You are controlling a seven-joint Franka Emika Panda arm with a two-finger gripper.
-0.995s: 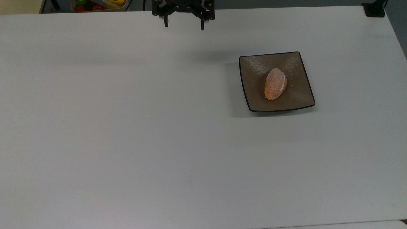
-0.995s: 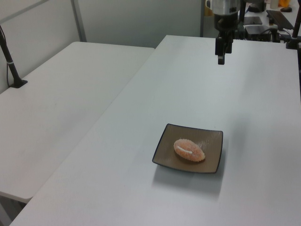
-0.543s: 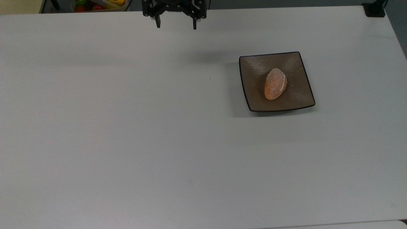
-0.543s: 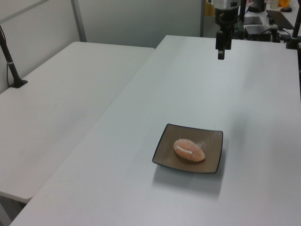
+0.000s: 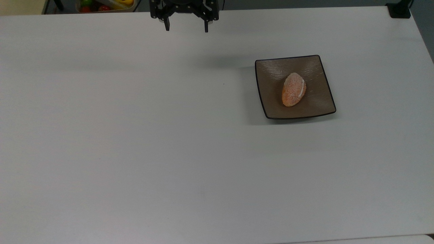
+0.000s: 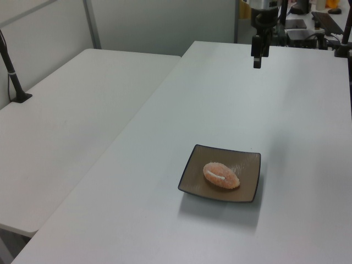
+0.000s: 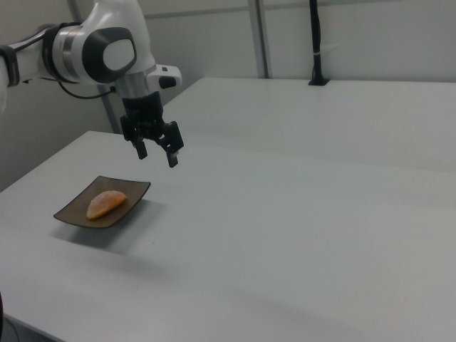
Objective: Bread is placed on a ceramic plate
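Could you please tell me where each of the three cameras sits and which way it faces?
Top view: overhead, looking down at the table; the open end effector shows at the top edge.
Left view: raised at one table end, looking along it; end effector far off.
Right view: lower, from the opposite side; arm in view.
All share the ceramic plate and bread.

The tool (image 5: 185,27) hung at the upper edge of the top view, its two dark fingers (image 5: 166,26) spread well apart and pointing down, nothing between them. In the right view the white arm (image 7: 100,50) reached in from the right view's left, bent at a rounded joint, and turned downward into the black wrist and tool (image 7: 157,153), which stood clear above the bench (image 7: 299,228). In the left view the tool (image 6: 257,60) appeared edge-on, hanging straight down.
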